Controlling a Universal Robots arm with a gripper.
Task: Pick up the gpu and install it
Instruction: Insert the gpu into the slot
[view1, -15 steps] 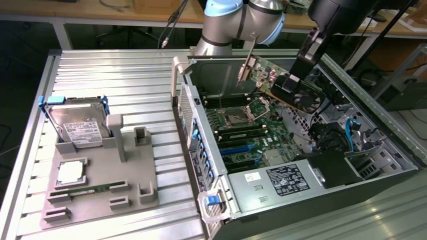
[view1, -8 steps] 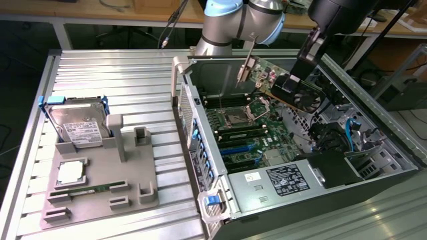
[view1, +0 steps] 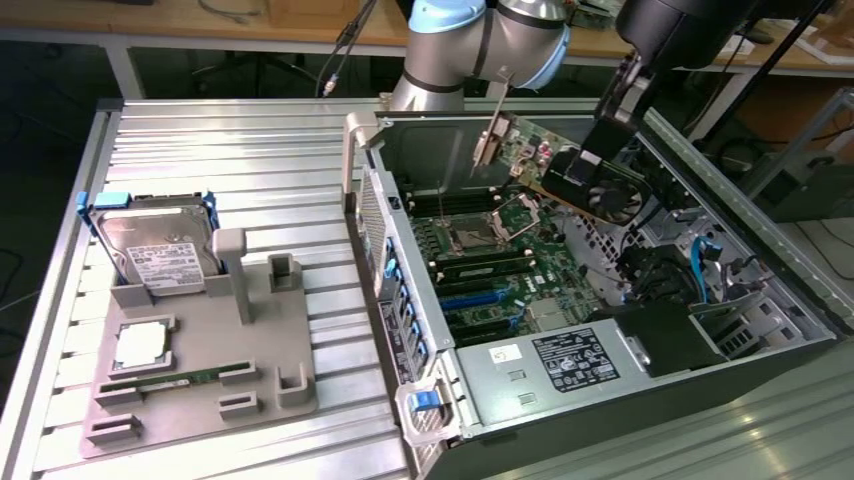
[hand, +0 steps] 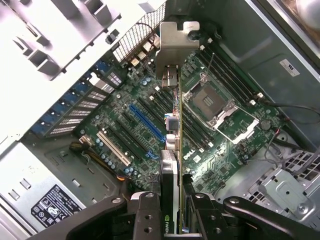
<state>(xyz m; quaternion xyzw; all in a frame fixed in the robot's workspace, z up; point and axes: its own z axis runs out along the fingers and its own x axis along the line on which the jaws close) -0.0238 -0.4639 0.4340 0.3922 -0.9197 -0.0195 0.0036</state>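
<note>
The gpu (view1: 534, 155) hangs tilted above the open computer case (view1: 747, 370), over the motherboard (view1: 501, 280). Its silvery end bracket (view1: 491, 130) points toward the case's back wall and its black fan (view1: 617, 195) faces the exterior camera. My gripper (view1: 590, 165) is shut on the card's upper edge. In the wrist view the gpu (hand: 170, 165) shows edge-on between my two black fingers (hand: 147, 215), with its bracket (hand: 176, 45) at the far end. The card hovers above the board, between the blue slot (hand: 147, 122) and the processor socket (hand: 215, 102), touching neither.
A grey fixture (view1: 267, 330) at the exterior view's left holds a hard drive (view1: 158, 255), a processor chip (view1: 144, 345) and a green memory stick (view1: 174, 381). Inside the case are the power supply (view1: 567, 360), cables (view1: 707, 265) and drive cages. Ribbed metal tabletop (view1: 214, 150) surrounds the fixture.
</note>
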